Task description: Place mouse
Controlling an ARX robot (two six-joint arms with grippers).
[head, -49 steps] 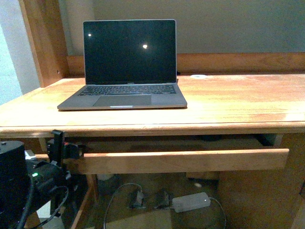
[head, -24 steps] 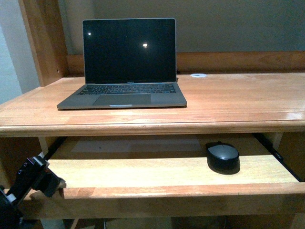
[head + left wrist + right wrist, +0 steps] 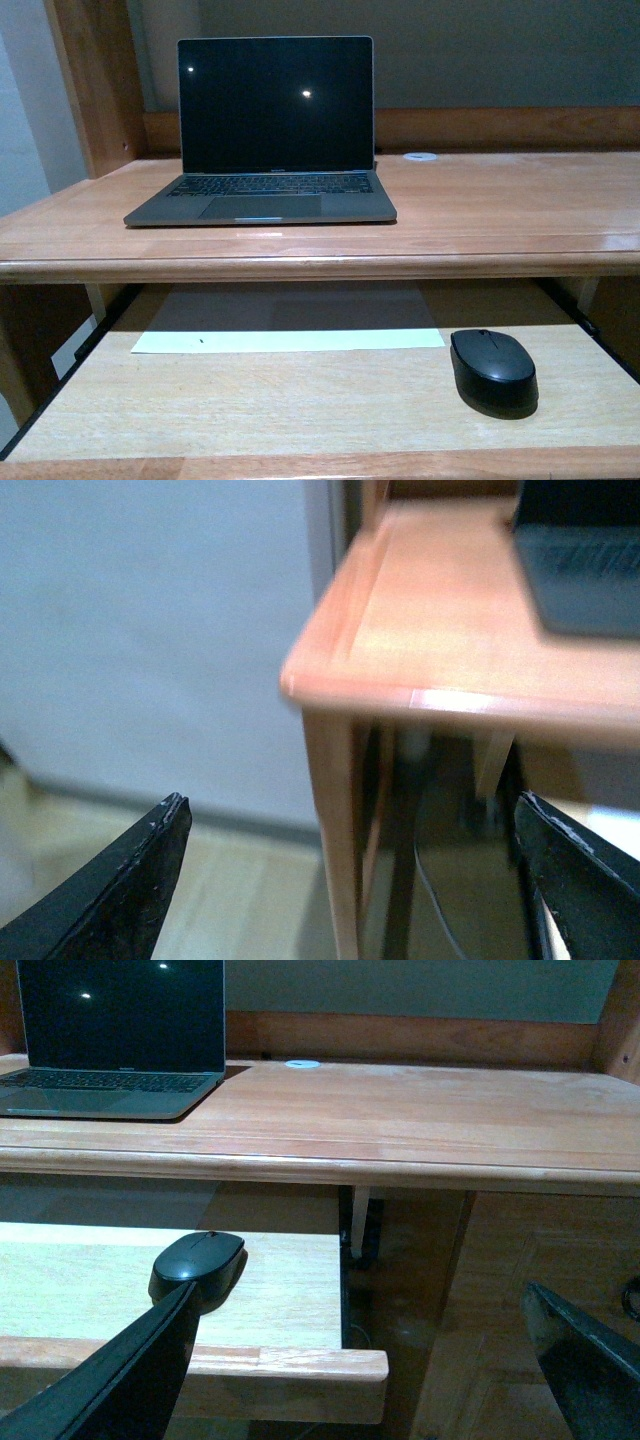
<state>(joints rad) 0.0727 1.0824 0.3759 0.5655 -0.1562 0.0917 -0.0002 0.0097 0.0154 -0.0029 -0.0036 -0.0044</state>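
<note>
Left tool (image 3: 348, 800): fingers spread wide, nothing between them; it sits off the left corner of the desk (image 3: 420, 630), over the floor.
Desk top, left half: laptop (image 3: 260, 150), lid open and upright, screen dark.
Below the desk top: sliding shelf (image 3: 250, 400) drawn forward, light wood.
Desk top, rear centre-right: small white round disc (image 3: 421, 157), just right of the laptop's lid.
Mouse (image 3: 493, 370): black, lying flat on the right part of the sliding shelf, near its right edge, well apart from the laptop.
Right tool (image 3: 360, 1290): fingers spread, empty; the mouse lies on the shelf ahead of it, ungripped.
</note>
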